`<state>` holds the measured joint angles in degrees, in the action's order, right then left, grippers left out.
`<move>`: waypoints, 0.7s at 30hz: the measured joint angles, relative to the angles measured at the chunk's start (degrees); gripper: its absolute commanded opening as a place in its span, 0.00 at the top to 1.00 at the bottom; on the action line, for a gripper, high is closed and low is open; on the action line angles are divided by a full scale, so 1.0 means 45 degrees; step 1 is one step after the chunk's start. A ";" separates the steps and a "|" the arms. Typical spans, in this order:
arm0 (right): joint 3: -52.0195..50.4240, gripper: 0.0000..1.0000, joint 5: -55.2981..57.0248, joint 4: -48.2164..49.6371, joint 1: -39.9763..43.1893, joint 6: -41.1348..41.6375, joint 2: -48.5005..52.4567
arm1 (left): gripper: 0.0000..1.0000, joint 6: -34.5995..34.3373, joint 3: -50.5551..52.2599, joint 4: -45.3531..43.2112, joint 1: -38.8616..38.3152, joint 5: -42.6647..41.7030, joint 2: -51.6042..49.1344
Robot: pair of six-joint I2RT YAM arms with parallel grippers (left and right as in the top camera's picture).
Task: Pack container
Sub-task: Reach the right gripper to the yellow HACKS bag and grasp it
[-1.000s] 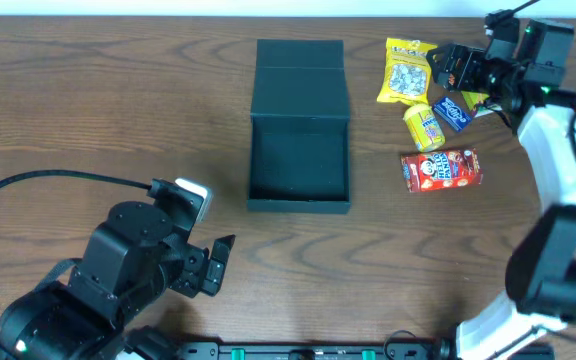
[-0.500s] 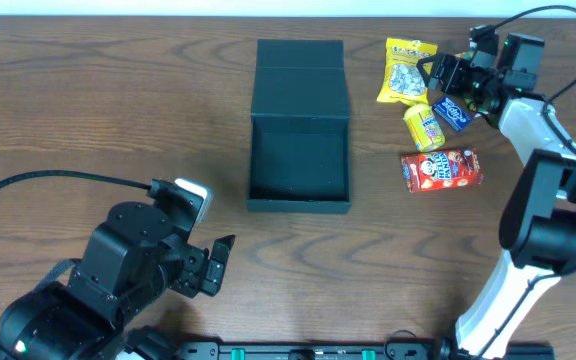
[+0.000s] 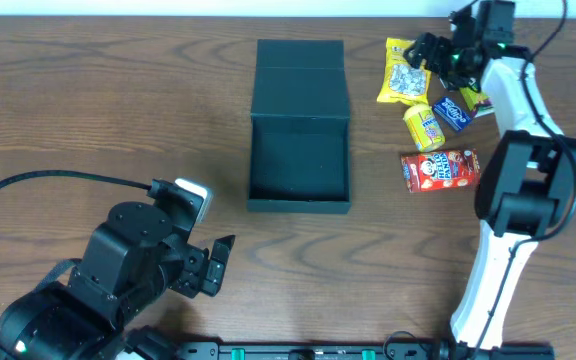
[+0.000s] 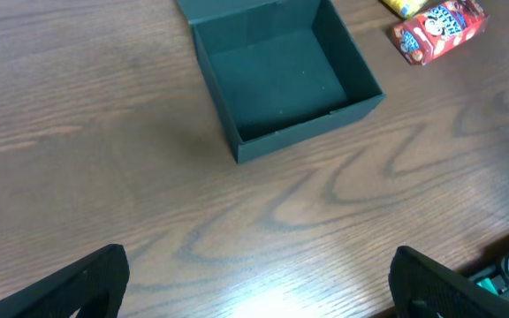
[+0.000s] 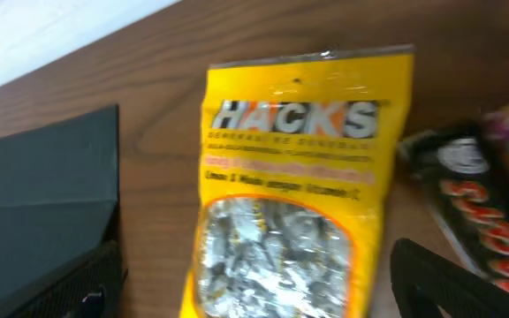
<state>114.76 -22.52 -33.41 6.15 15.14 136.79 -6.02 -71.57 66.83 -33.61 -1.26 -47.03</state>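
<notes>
Box (image 3: 299, 160) sits open and empty in the middle of the counter (image 3: 118, 110). Right fingers (image 5: 449, 283) hang spread above the yellow candy bag (image 5: 294, 194); best to drop straight and pinch across its middle. Left fingers (image 4: 69, 283) spread, idle

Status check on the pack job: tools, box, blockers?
Both open: left tool at table front, right tool over yellow HACKS bag. container lid open, empty inside. Nothing blocking it.

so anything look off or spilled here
Nothing stands out. The box sits open and empty with its lid folded back, and the snacks lie in a loose cluster beside it, none visibly torn or spilled.
</notes>
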 measured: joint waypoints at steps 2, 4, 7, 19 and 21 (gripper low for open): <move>0.0039 0.08 0.0151 -0.0151 -0.0131 0.0228 0.0126 | 0.05 0.0000 0.0000 0.0000 0.0000 -0.0005 0.0000; 0.0058 0.08 0.0364 -0.0355 -0.0199 0.0486 0.0272 | 0.05 0.0000 0.0000 0.0000 0.0000 0.0000 0.0000; 0.0058 0.07 0.0811 -0.0646 -0.0204 0.0758 0.0471 | 0.05 0.0000 0.0000 -0.0005 0.0000 0.0000 0.0000; 0.0063 0.13 0.1355 -0.0724 -0.0267 0.0986 0.0792 | 0.05 0.0000 0.0000 0.0000 0.0000 0.0000 0.0000; 0.0083 0.18 0.1394 -0.0680 -0.0301 0.0996 0.0865 | 0.05 0.0000 0.0000 0.0000 0.0000 -0.0005 0.0000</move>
<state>115.13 -16.25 -36.47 4.80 19.62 140.68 -6.02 -71.57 66.83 -33.61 -1.28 -47.03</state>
